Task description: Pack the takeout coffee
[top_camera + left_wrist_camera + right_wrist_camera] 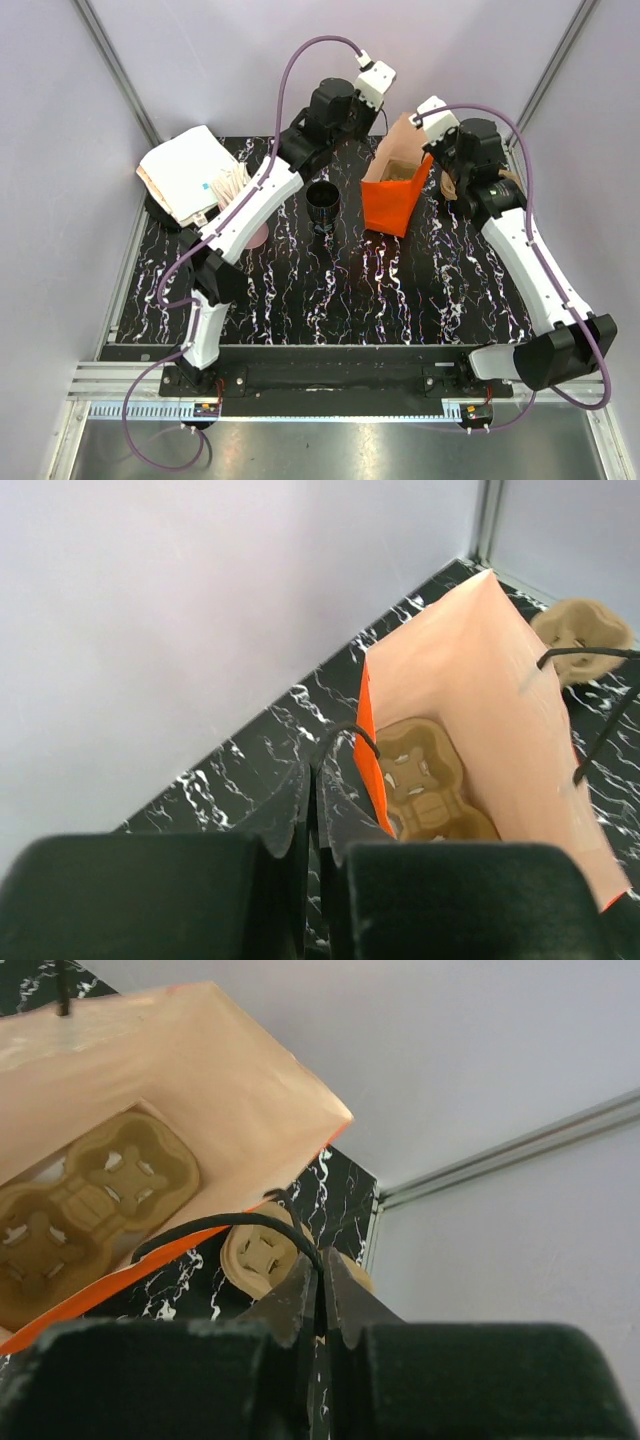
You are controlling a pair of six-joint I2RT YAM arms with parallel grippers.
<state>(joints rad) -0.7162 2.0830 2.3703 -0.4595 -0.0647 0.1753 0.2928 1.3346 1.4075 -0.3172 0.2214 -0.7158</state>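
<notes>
The orange paper bag [395, 195] stands open at the back of the table, with a brown cardboard cup carrier [430, 785] lying inside. A small black paper cup [322, 205] stands on the table just left of the bag; I cannot tell from above whether it has a lid. My left gripper [318, 765] is above the bag's left rim, shut on one black cord handle [350, 732]. My right gripper [322, 1260] is above the bag's right rim, shut on the other cord handle [220, 1228]. From above, the left gripper [372, 110] and right gripper [437, 135] flank the bag's mouth.
A second cardboard carrier [455, 185] lies on the table right of the bag, near the back right corner. A white folded bag [185, 170] and a pink cup of wooden sticks [232, 185] sit at the back left, partly under my left arm. Grey walls stand close behind.
</notes>
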